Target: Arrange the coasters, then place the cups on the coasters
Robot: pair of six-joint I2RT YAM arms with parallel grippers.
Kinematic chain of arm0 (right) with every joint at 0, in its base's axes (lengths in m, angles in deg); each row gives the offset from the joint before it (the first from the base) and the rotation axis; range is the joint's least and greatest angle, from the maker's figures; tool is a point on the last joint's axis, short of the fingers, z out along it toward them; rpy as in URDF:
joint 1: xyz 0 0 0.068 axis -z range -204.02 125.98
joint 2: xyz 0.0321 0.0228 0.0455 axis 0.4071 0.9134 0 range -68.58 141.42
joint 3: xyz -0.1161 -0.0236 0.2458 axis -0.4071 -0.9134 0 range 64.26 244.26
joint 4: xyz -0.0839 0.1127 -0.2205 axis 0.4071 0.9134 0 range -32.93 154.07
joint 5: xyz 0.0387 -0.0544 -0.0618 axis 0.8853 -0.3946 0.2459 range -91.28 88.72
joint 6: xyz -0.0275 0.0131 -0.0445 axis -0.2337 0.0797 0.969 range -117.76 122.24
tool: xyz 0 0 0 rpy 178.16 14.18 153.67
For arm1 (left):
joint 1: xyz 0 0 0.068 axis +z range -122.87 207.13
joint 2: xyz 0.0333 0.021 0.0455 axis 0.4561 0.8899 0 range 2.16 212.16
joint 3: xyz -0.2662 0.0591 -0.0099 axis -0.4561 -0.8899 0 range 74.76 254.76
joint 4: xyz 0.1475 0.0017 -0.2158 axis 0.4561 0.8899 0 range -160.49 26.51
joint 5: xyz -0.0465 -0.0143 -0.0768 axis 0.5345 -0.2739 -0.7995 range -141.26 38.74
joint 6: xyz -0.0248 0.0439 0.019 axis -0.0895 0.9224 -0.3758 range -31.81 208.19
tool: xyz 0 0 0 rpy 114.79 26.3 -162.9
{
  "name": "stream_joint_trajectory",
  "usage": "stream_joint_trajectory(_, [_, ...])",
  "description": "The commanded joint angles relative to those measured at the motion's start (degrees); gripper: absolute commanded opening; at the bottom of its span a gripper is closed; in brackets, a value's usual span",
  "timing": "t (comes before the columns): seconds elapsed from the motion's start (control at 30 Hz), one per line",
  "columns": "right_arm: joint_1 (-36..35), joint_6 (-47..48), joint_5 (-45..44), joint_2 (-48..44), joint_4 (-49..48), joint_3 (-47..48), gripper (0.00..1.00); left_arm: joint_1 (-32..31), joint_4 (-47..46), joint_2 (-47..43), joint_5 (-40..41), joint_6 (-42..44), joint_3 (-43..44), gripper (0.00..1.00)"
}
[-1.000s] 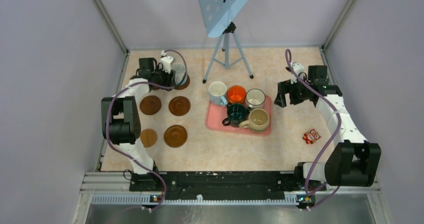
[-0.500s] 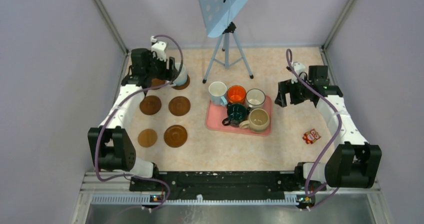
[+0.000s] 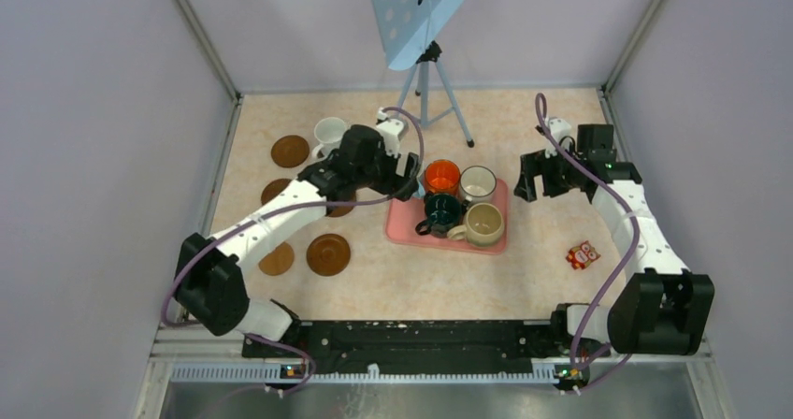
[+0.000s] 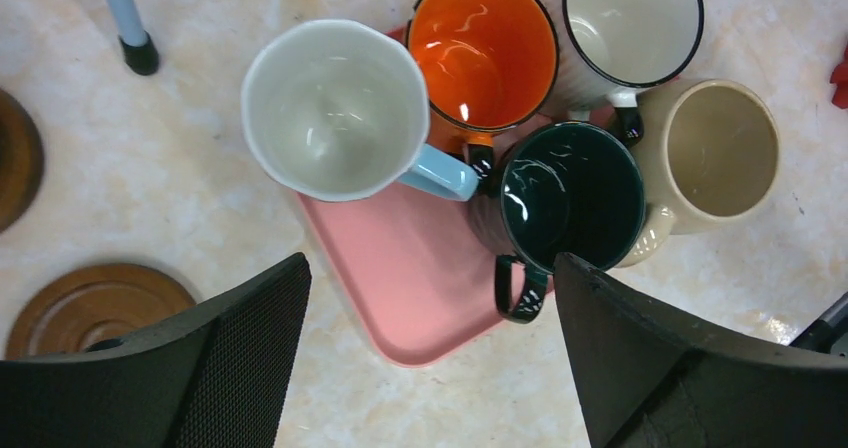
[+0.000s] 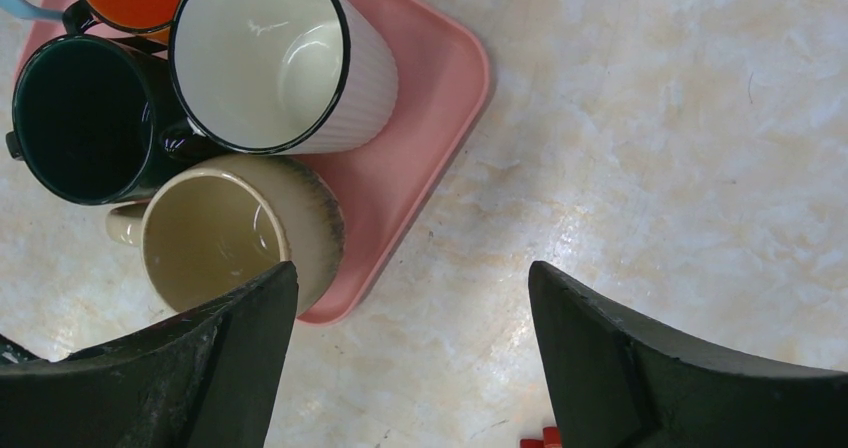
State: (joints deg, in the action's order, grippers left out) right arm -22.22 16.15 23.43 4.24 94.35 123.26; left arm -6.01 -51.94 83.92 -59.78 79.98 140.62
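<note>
My left gripper (image 3: 402, 166) (image 4: 430, 266) hangs open above the left end of the pink tray (image 4: 400, 268), holding nothing. Below it stand a white cup (image 4: 335, 108), an orange cup (image 4: 483, 48) (image 3: 442, 176), a dark-rimmed white cup (image 4: 625, 28) (image 3: 478, 183), a dark green cup (image 4: 570, 193) (image 3: 439, 211) and a beige cup (image 4: 720, 153) (image 3: 483, 223). Another white cup (image 3: 329, 131) stands at the back left; the arm hides what lies under it. Brown coasters (image 3: 290, 151) (image 3: 328, 253) and a tan coaster (image 3: 277, 259) lie left of the tray. My right gripper (image 3: 538, 176) (image 5: 412, 268) is open and empty over the table just right of the tray.
A tripod stand (image 3: 423, 92) with a blue perforated board rises behind the tray; one foot (image 4: 135, 53) is near the white cup. A small red packet (image 3: 582, 253) lies on the table at the right. Grey walls close in the table on three sides.
My left gripper has let go of the white cup at the back left, opened wide, and swung right to above the tray. The right arm has not moved.
</note>
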Motion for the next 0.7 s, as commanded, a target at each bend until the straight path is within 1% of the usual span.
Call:
stream_joint_trajectory(0.0, [0.4,0.2,-0.1,-2.9,-1.4,-0.7,0.84,-4.9,-0.6,2.9,12.0,-7.8,1.3,0.95])
stream_joint_trajectory(0.1, [0.4,-0.1,-0.1,-3.2,-1.4,-1.1,0.84,-7.5,-0.5,6.0,15.8,-9.1,3.6,0.94])
stream_joint_trajectory(0.23, [0.3,-0.3,-0.3,-3.9,-1.6,-1.7,0.84,-9.4,0.8,10.2,20.0,-10.4,6.7,0.94])
stream_joint_trajectory(0.47, [0.3,-0.3,-0.5,-4.3,-1.7,-2.1,0.84,-10.0,1.9,15.4,24.4,-12.8,9.7,0.89])
stream_joint_trajectory(0.67, [0.3,0.2,-1.0,-5.0,-1.8,-2.7,0.84,-9.9,3.4,16.5,27.5,-12.3,8.9,0.83])
